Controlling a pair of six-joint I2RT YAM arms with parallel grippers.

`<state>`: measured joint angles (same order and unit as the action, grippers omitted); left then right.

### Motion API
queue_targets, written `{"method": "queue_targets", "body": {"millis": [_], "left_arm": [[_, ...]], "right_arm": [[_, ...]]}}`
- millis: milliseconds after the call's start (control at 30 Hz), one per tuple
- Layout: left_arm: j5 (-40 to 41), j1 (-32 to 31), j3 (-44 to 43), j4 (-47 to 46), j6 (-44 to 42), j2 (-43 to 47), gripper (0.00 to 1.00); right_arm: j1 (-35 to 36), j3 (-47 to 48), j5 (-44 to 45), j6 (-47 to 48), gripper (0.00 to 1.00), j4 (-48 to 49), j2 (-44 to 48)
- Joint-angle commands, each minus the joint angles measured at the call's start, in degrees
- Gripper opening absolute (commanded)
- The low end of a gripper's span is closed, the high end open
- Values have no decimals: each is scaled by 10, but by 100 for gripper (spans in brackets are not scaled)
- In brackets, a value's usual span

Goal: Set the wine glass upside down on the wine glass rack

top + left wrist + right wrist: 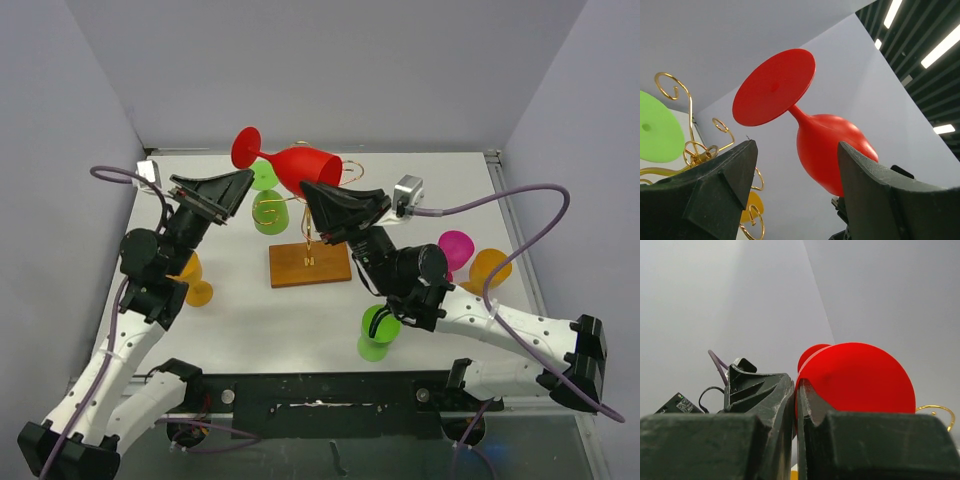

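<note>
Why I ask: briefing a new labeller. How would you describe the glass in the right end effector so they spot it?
On the white table, find the gold wine glass rack at the middle. Above it, the right end effector grips the wine glass by its bowl, tipped sideways. It alone is red, among green glasses, orange glasses and a pink glass.

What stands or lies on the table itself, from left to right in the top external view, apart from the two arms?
left orange glass → wooden base of the rack → green glass → pink glass → right orange glass
</note>
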<state>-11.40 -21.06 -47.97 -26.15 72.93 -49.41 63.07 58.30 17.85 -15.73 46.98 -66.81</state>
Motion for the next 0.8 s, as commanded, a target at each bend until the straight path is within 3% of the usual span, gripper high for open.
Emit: {"method": "queue_targets", "body": {"millis": [0, 433, 767], "left_arm": [[61, -3, 1, -1, 9, 54, 64], [105, -3, 1, -6, 61, 59, 60], [80, -3, -4, -48, 115, 15, 57]], "right_arm": [[36, 49, 20, 66, 0, 93, -21], [63, 64, -11, 90, 0, 99, -58], [64, 77, -72, 112, 0, 30, -54]]}}
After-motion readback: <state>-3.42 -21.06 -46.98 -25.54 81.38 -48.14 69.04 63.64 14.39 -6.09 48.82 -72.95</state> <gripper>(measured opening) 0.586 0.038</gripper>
